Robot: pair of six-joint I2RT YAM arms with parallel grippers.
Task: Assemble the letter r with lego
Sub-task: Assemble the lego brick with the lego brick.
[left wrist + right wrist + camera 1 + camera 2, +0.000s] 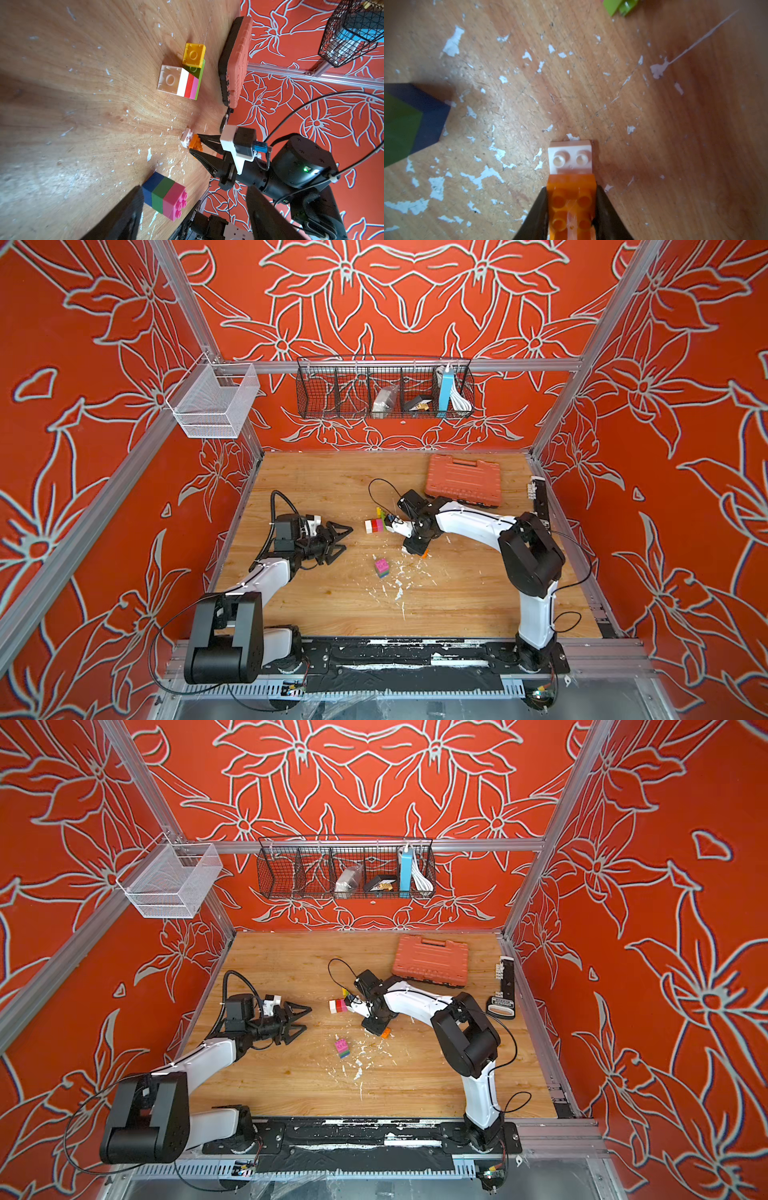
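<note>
nearest, the pink-green-blue stack [381, 567] lies loose on the worktop [332, 481]. my left claw [348, 538] hangs open, empty. my right claw [571, 188] clamps the orange brick [571, 207] by its sides, white plate [570, 158] at its tip, seemingly bound for the white-red-pink-lime stack [375, 525] beyond.

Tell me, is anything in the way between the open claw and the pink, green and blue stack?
No, nothing visible. The left gripper stands open, apart from the stack, and only bare table lies between them. The right gripper, shut on an orange brick, is off to the other side.
</note>
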